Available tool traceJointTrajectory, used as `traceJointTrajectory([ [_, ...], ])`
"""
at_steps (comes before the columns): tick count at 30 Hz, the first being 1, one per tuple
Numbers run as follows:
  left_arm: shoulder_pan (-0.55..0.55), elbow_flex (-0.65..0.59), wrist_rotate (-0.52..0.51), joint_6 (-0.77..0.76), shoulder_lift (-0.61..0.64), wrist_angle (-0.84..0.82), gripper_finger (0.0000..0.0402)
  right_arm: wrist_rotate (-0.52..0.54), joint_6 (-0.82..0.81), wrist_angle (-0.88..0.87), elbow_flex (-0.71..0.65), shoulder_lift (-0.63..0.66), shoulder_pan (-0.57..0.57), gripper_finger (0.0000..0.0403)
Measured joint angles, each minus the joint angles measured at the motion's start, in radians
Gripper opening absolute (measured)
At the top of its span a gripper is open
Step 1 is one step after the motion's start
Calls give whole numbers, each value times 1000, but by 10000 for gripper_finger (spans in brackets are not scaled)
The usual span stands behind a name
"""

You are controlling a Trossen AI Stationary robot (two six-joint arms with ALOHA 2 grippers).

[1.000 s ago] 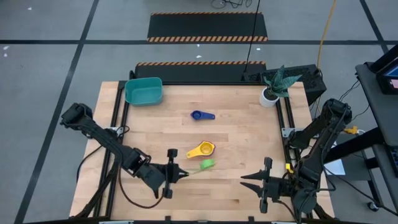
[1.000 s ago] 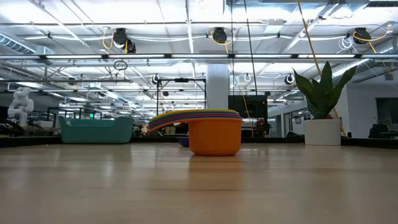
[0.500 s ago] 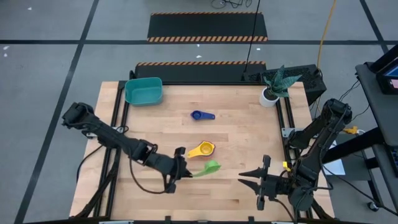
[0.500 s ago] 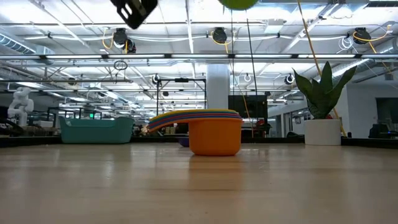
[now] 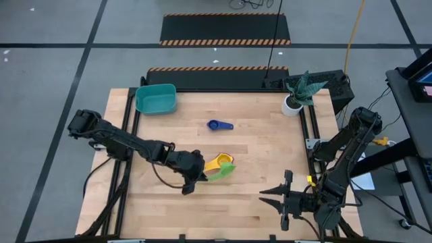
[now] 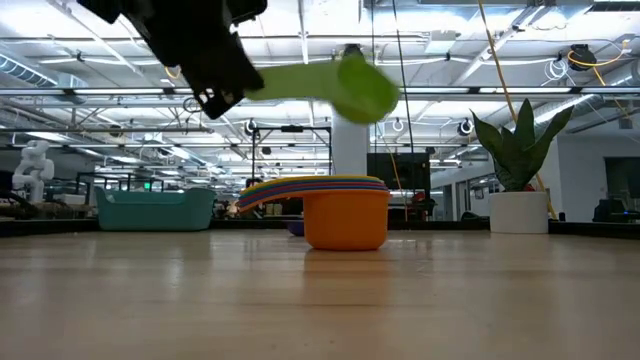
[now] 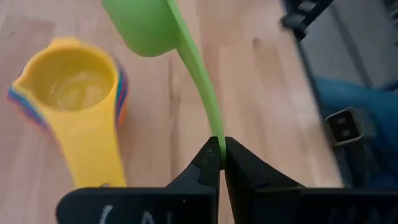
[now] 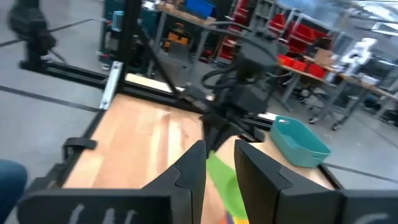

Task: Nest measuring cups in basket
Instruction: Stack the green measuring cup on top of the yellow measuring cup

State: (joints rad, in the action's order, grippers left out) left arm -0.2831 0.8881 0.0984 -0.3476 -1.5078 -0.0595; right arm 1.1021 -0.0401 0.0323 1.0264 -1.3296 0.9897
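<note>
Left end effector (image 7: 219, 163) pinches smooth green cup's (image 7: 146, 25) thin, flat handle — aloft.

Green cup (image 6: 365, 88) smears with motion blur in the low view. The stacked cups (image 6: 345, 210) partly hide the blue cup behind them there. In the right wrist view, the stack is cut off at the edge.

The left claw (image 5: 200, 177), pinched shut on the green cup's (image 5: 226, 171) handle, has carried it up off the surface and away from the near edge, bringing it just beside the yellow-topped cup stack (image 5: 219, 162).
</note>
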Motion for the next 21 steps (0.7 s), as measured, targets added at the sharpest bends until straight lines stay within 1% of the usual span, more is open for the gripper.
traceJointTrajectory([
  [2, 12, -25, 18, -2, 0, 58, 13, -41, -1, 0, 0, 0, 0, 77],
  [5, 32, -52, 48, -1, -1, 98, 7, -83, -20, 0, 0, 0, 0, 77],
  [10, 78, -96, 58, -10, 0, 130, 12, -86, -50, -6, 0, 0, 0, 77],
  [16, 112, -141, 133, -48, 0, 219, 6, -87, -49, -8, 0, 0, 0, 77],
  [21, 128, -175, 137, -100, 0, 230, 14, -87, -46, -8, 0, 0, 0, 77],
])
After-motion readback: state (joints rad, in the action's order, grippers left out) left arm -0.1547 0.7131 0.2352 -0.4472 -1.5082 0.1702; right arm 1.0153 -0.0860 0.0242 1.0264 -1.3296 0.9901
